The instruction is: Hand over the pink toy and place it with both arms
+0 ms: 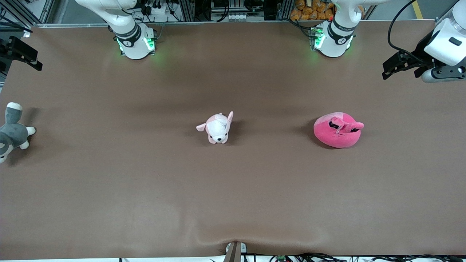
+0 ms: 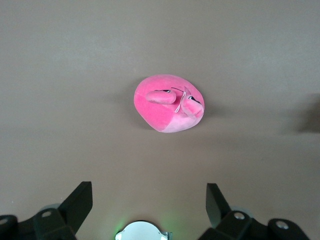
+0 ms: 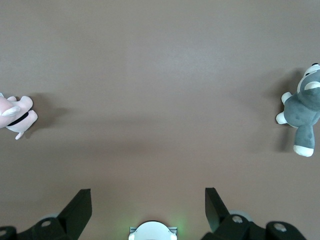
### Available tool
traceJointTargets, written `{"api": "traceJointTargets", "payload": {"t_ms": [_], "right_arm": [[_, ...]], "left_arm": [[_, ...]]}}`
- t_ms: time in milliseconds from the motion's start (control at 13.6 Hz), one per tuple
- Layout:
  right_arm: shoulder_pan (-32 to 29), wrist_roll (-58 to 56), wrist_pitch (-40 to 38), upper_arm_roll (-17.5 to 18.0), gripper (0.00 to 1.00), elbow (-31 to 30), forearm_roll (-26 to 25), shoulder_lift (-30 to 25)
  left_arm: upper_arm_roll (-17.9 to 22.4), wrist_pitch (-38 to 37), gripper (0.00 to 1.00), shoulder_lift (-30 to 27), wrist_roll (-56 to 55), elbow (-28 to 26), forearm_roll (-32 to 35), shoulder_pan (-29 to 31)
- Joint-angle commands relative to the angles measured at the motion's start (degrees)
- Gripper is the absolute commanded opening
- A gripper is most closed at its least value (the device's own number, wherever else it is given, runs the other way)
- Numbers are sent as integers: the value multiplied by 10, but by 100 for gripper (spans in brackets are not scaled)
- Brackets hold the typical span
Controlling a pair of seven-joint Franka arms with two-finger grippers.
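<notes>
pink toy [image 1: 337,131]: i saw it lying on the brown table [image 1: 145,189], toward the left arm's end, its two floppy ears and half-lidded black eyes turned up; nothing touched it.
left tool [image 1: 397,65]: it hung up in the air over the table's edge at the left arm's end, well apart from the pink toy; in the left wrist view its two black fingers [image 2: 77,202] stood wide apart with nothing between them, so i read it as released.
right tool [image 1: 22,54]: it hung over the table's edge at the right arm's end; in the right wrist view its fingers [image 3: 77,205] were spread wide and bare, released as well.
pink-and-white puppy plush [image 1: 217,128]: it sat near the middle of the table, between the two ends, well apart from the pink toy and about as near to the front camera.
grey-and-white plush [image 1: 12,133]: it lay at the table's edge toward the right arm's end, partly cut off by the front view.
arm bases: both showed green lights.
</notes>
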Motion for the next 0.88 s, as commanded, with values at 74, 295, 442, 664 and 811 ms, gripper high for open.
{"api": "traceJointTargets", "payload": {"t_ms": [74,295,442,664,811], "right_arm": [[-1,8,-9,2,100,12,-8,6],[-2,6,-9,2,100,13,-8,6],[-2,7,-9,2,100,13,-9,6],[-3,5,-5,1,100,14,-15,8],[-9,5,-5,-1,100,15,-20,16]], "left_arm": [[-3,-14,100,4,8,18,10,4],[-3,-24,100,18,-1,43,15,3],[-5,-46,100,38,-2,74,26,0],[-4,-52,100,38,2,73,26,4],[-4,-69,100,38,-4,70,25,4]]}}
